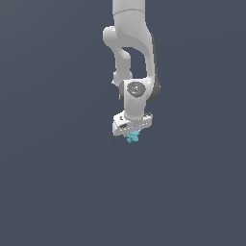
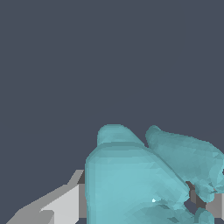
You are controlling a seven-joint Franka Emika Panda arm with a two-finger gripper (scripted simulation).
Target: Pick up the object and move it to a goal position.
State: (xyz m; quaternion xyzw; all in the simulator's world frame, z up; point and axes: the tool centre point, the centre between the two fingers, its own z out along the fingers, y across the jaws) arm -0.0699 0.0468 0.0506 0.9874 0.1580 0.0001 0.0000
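Turquoise object [image 1: 133,137], small and lumpy, hangs directly beneath my white end effector [image 1: 132,134], clasped between its fingers. In the wrist view it fills the lower right of the frame close up, with one pale finger [image 2: 65,203] alongside it. I judge the pickup done: the arm [image 1: 130,48] holds the object over a plain dark grey ground. No goal marker shows, so I cannot tell how much carrying remains.

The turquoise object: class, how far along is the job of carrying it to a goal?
Done: the turquoise object sits directly under the gripper, apparently held between the jaws; the wrist view shows it filling the space by a finger. In hand: carrying it. Left: delivery; no goal marker shows in either view.
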